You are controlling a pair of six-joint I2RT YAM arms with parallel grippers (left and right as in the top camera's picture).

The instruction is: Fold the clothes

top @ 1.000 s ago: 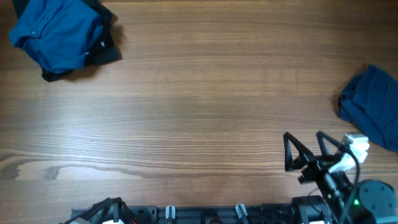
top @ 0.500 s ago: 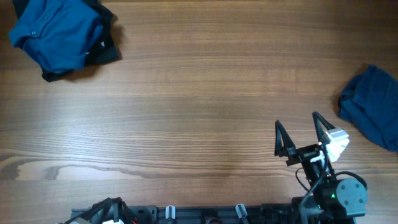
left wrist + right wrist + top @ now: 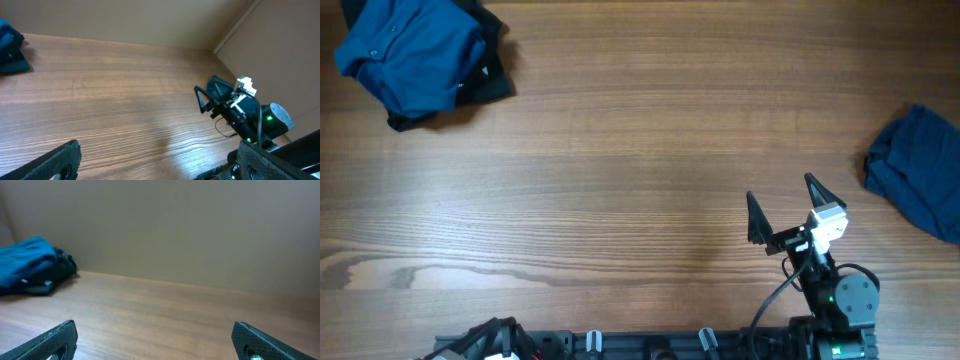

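A mid-blue garment point(image 3: 412, 52) lies crumpled at the table's far left corner, on top of a dark piece of cloth point(image 3: 490, 80). The right wrist view shows this pile point(image 3: 27, 262) far off to the left. A darker blue garment point(image 3: 920, 170) is bunched at the right edge. My right gripper point(image 3: 782, 194) hovers open near the front right, left of that garment and apart from it, with nothing between its fingers point(image 3: 50, 341). My left gripper point(image 3: 160, 167) is open and empty high at the front left, looking across at the right arm point(image 3: 245, 112).
The wooden table point(image 3: 640, 170) spreads between the two cloth heaps. A plain wall point(image 3: 175, 225) rises behind the table's far edge. The arm mounts and a rail point(image 3: 650, 345) run along the front edge.
My right gripper has swung left and a little farther in over the table, away from the darker garment. Both garments and the left arm have stayed put.
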